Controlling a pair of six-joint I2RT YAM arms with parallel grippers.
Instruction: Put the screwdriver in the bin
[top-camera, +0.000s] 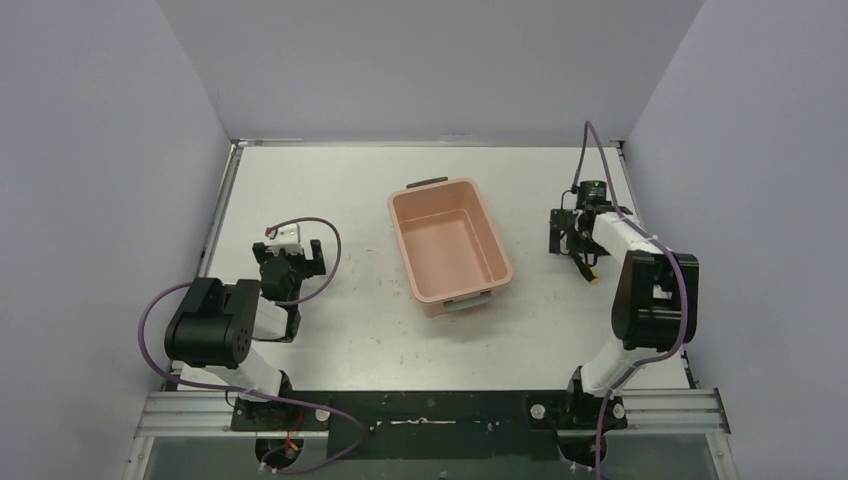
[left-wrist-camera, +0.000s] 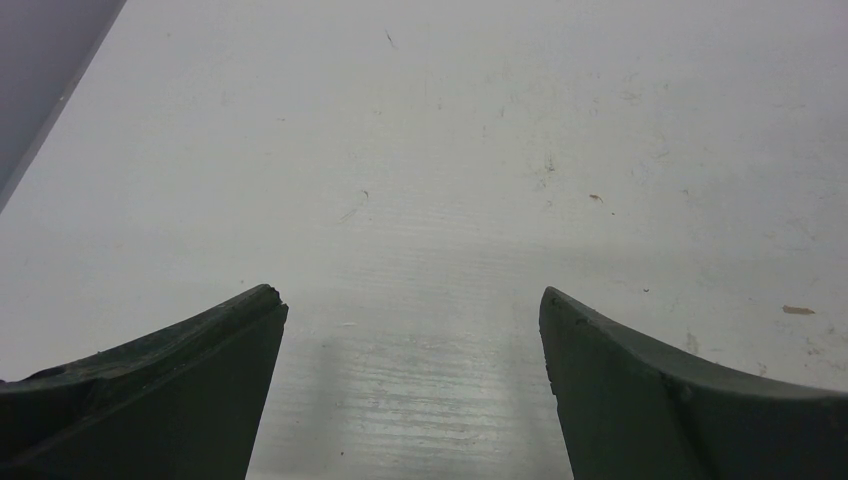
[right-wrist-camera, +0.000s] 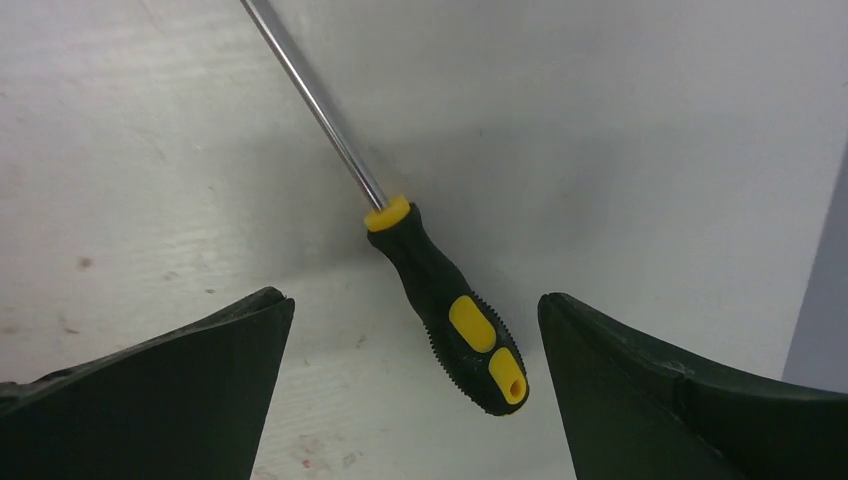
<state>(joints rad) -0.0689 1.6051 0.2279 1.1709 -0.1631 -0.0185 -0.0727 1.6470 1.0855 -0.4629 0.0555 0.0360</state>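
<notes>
The screwdriver (right-wrist-camera: 440, 290) lies flat on the white table, its black-and-yellow handle nearest the right wrist camera and its slim metal shaft running away to the upper left. My right gripper (right-wrist-camera: 412, 300) hangs open just above it, with the handle between the two fingers, nearer the right one, and neither touching it. From above, the screwdriver (top-camera: 588, 268) shows just below my right gripper (top-camera: 572, 240), right of the bin. The salmon-pink bin (top-camera: 450, 245) stands empty at mid-table. My left gripper (top-camera: 290, 262) is open over bare table (left-wrist-camera: 420, 200), far left of the bin.
Grey walls enclose the table on the left, back and right; the right wall (right-wrist-camera: 825, 300) stands close beside the screwdriver. The bin's grey handles (top-camera: 470, 302) are at its short ends. Purple cables (top-camera: 330, 240) loop off both arms.
</notes>
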